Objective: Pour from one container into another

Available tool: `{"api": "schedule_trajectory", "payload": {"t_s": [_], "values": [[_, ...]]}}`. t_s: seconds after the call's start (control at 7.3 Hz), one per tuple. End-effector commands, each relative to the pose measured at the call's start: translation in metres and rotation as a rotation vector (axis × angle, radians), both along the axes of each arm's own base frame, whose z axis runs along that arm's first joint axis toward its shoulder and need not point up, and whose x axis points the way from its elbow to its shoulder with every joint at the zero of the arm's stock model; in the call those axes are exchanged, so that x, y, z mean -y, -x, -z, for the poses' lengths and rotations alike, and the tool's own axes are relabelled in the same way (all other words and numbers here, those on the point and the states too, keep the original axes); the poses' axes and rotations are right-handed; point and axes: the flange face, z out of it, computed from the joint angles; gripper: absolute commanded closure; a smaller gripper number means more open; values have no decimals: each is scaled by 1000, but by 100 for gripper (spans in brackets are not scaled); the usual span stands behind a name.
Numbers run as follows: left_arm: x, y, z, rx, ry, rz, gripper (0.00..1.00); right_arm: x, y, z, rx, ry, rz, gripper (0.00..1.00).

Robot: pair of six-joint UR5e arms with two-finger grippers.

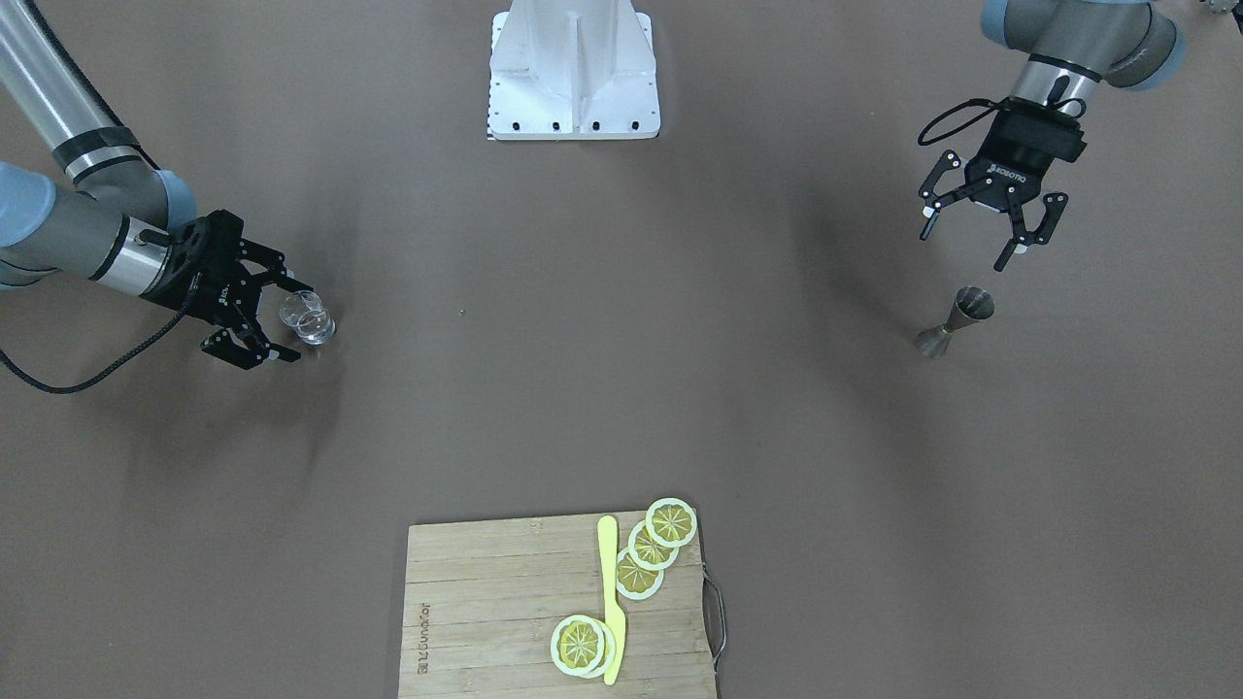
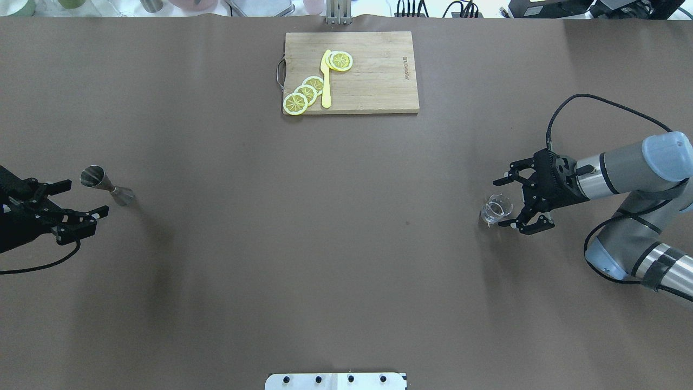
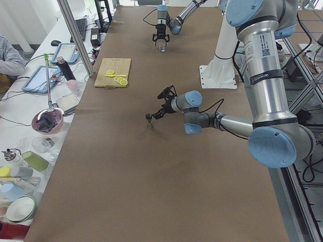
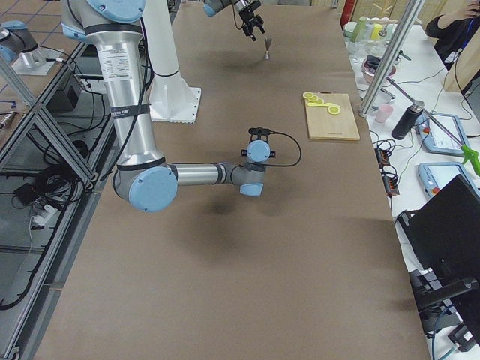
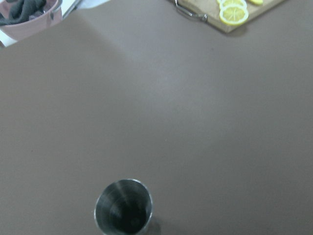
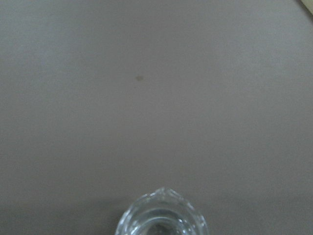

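A steel jigger point(image 1: 955, 321) point(image 2: 105, 184) stands upright on the brown table, and the left wrist view shows its open cup point(image 5: 123, 206) from above. My left gripper point(image 1: 966, 248) point(image 2: 86, 199) hovers open just behind it, holding nothing. A small clear glass point(image 1: 308, 317) point(image 2: 497, 209) point(image 6: 161, 215) stands on the table on the other side. My right gripper point(image 1: 294, 320) point(image 2: 504, 203) is open, with one finger on each side of the glass and a gap to both.
A wooden cutting board point(image 2: 373, 81) point(image 1: 486, 612) with lemon slices point(image 2: 306, 93) and a yellow knife point(image 2: 326, 78) lies at the far middle edge. The white robot base point(image 1: 575, 73) is at the near middle. Bowls and bottles stand beyond the table's far edge.
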Motion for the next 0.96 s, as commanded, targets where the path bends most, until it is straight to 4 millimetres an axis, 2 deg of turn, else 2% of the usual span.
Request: {"api": "schedule_trajectory", "payload": {"t_s": [0.0, 0.14, 0.27, 0.41, 0.55, 0.68, 0.82], "values": [[-25, -14, -15, -21, -52, 159, 2, -1, 4, 0, -2, 6, -10, 3], [-28, -13, -21, -11, -81, 253, 2, -1, 5, -2, -5, 26, -11, 3], [-36, -26, -28, -1, -112, 329, 2, -2, 5, -2, -3, 48, -11, 3], [-42, -35, -28, -125, -74, 446, 2, -2, 6, -2, -2, 57, -11, 3], [-53, -45, -36, -324, 58, 481, 2, -3, 7, -2, -1, 87, -14, 3], [-52, -49, -45, -389, 99, 544, 2, -3, 8, -1, 0, 90, -13, 4], [-51, -52, -52, -377, 91, 565, 2, -5, 10, 0, 1, 92, -7, 4]]}}
